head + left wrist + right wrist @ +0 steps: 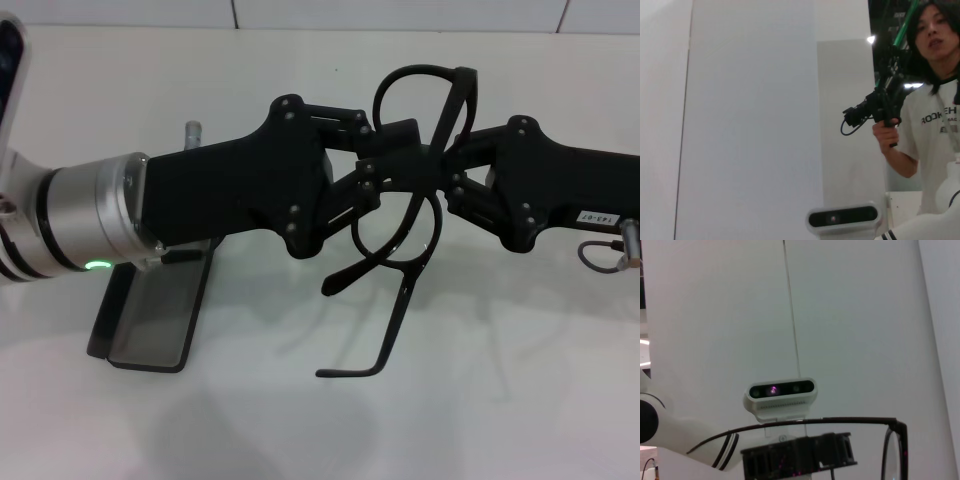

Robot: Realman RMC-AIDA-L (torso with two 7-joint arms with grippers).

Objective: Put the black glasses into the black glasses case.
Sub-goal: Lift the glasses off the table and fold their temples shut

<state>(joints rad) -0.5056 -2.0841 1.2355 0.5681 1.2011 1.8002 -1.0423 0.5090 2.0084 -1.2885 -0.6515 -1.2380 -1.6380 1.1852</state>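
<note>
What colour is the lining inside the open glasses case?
Grey, inside the black glasses case; the head view shows it best, partly hidden behind the left arm.

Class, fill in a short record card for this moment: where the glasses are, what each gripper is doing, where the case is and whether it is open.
glasses: black glasses held up above the table, temple arms unfolded
left gripper: left gripper closed on the frame near the bridge
right gripper: right gripper closed on the frame from the other side
case: black glasses case lying open on the table under the left arm, grey lining showing
task state: glasses not yet in the case
</note>
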